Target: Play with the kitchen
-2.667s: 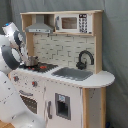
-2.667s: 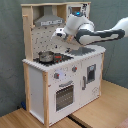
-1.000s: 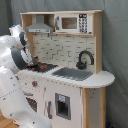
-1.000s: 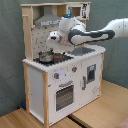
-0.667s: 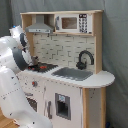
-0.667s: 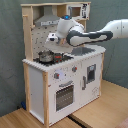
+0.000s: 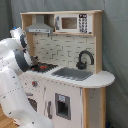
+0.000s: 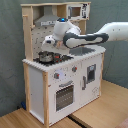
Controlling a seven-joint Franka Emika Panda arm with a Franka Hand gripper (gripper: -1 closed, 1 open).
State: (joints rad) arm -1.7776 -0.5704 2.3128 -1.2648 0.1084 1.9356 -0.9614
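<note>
One white toy kitchen (image 8: 65, 80) stands on the wooden floor, filling both exterior views. I reach my one arm (image 8: 95, 36) over its single black stovetop (image 8: 56, 58), probably to handle something there. My gripper (image 8: 49, 46) hovers above it; I cannot tell its state. One faucet (image 7: 85, 59), one microwave (image 7: 73, 22).

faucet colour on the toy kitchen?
Black. The faucet curves over the grey sink, clearest in the first exterior view.
</note>
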